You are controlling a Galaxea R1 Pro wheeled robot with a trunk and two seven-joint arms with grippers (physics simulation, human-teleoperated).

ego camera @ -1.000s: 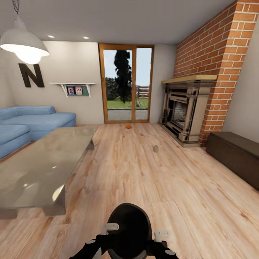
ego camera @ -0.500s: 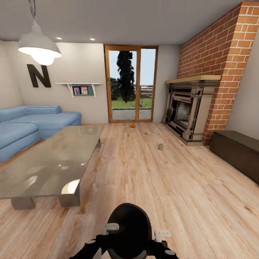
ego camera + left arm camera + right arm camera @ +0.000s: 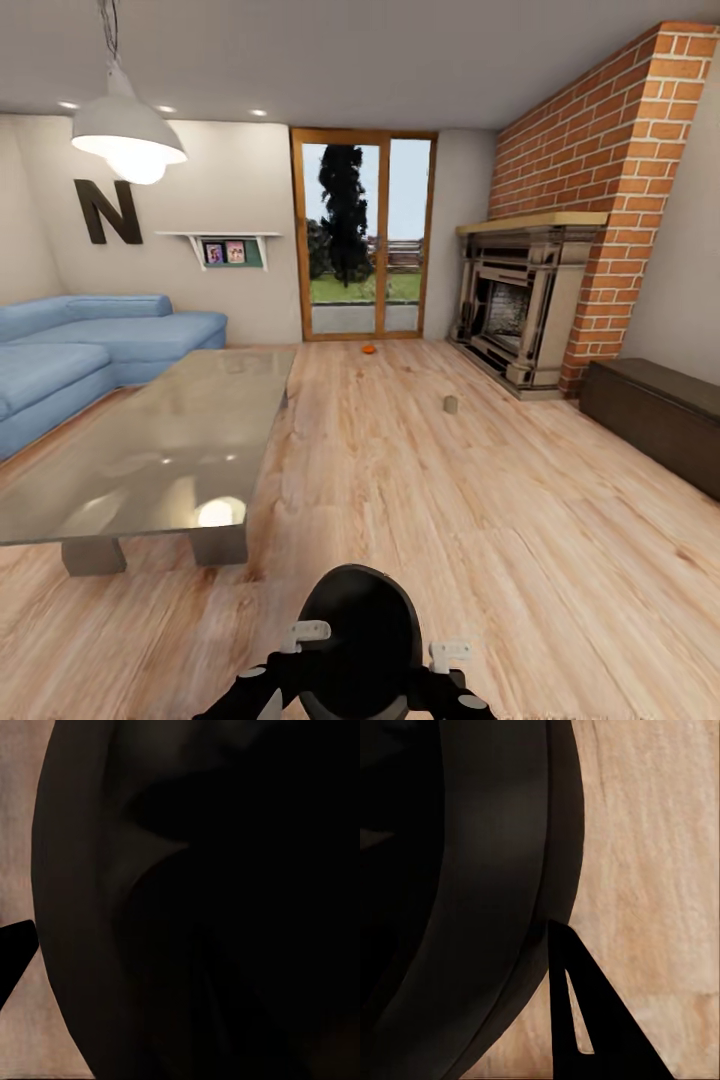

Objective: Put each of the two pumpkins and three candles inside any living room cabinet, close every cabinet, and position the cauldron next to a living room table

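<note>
A pumpkin point(image 3: 368, 349) lies on the wood floor point(image 3: 420, 500) before the glass door point(image 3: 364, 235); a candle point(image 3: 450, 404) stands nearer, open floor between; table point(image 3: 150, 450) left, cabinet point(image 3: 655, 420) right beside the fireplace point(image 3: 515, 310); whether either claw is spread or pressed together cannot be told

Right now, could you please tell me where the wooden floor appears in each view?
Head view: wooden floor spreads between the table and the cabinet.
Left wrist view: narrow strip beside the black robot body.
Right wrist view: wide band beside it.
Shared landmark: the black robot body.
</note>
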